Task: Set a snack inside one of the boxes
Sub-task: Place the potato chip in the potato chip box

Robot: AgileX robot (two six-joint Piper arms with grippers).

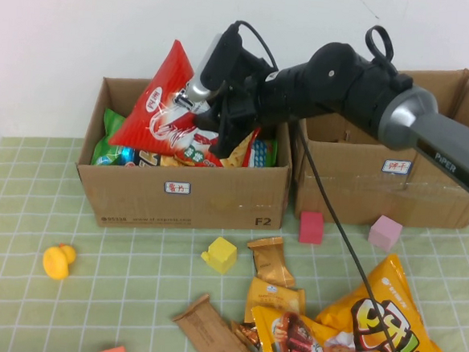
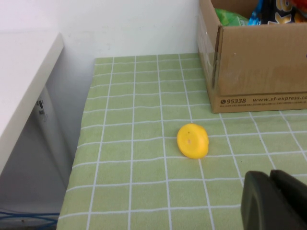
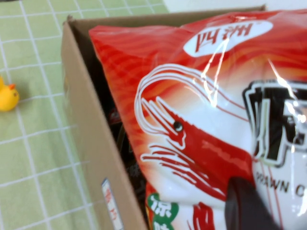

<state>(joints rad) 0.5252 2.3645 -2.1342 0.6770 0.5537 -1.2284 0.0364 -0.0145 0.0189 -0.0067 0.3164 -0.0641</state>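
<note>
A red prawn-cracker bag stands tilted in the left cardboard box, on top of other snack packs. My right gripper reaches across over that box and is shut on the bag's right edge. In the right wrist view the bag fills the frame, with one dark finger pressed against it and the box wall beside it. The right box stands beside the left one. My left gripper hovers over the tablecloth well in front of the left box, shut and empty; it is out of the high view.
A yellow duck lies left of the front; it also shows in the left wrist view. A yellow cube and two pink cubes lie before the boxes. Orange snack bags and a brown bar lie in front.
</note>
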